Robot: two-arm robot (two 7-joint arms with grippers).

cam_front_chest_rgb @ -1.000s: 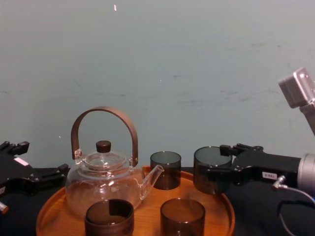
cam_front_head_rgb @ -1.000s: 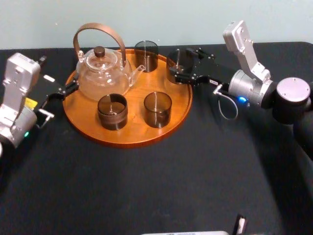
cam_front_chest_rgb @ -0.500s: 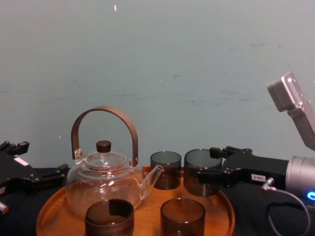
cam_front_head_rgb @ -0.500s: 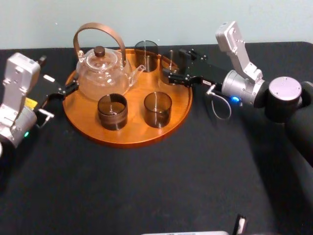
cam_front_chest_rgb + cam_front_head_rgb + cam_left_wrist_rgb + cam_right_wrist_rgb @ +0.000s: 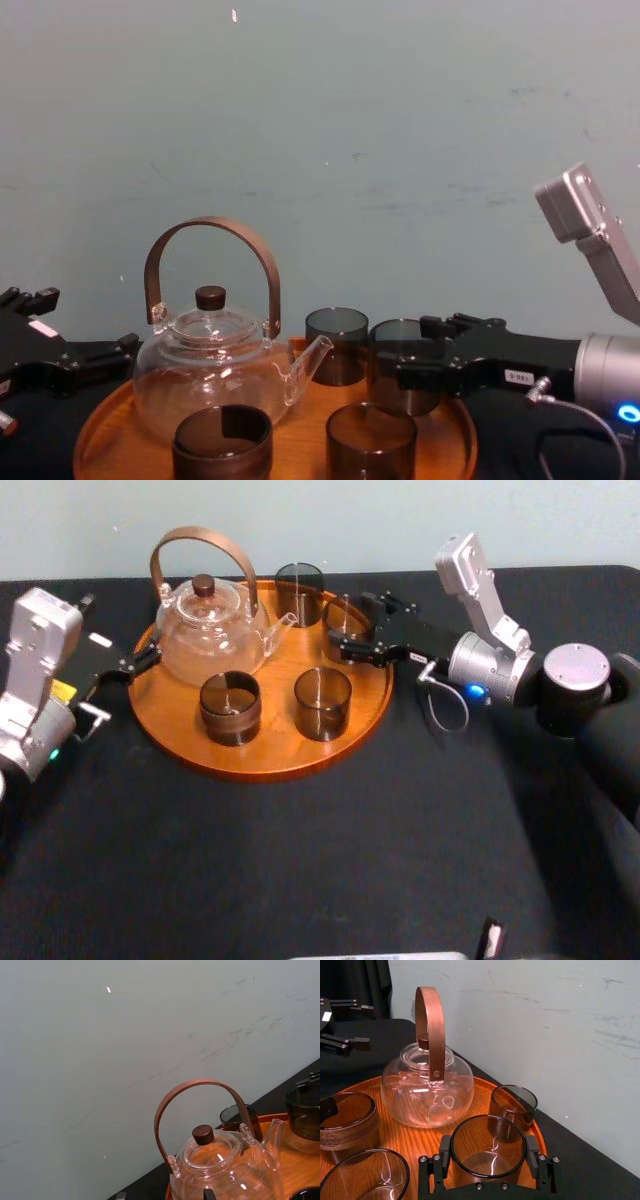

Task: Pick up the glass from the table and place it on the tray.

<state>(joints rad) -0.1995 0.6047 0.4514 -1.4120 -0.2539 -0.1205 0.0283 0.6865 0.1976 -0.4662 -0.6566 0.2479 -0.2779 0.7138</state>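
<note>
Right tool [image 5: 347,632] clamped around glass [image 5: 487,1152], held upright over tray [image 5: 280,730] at its back-right, beside another glass [image 5: 299,592] and clear of teapot [image 5: 210,630]. Can't tell if seated. Probably set down, then release. Left tool [image 5: 120,670] parked over worktop [image 5: 300,860] by tray's left rim.

- Pale grey-green wall [image 5: 420,120] rising straight behind the table [image 5: 300,860], plain and matte.
- Faint scuffs [image 5: 520,95] and thin scratches across it, above the table's far edge.
- One small bright speck [image 5: 234,15] high above the table.
- Soft, even light over wall and table.
</note>
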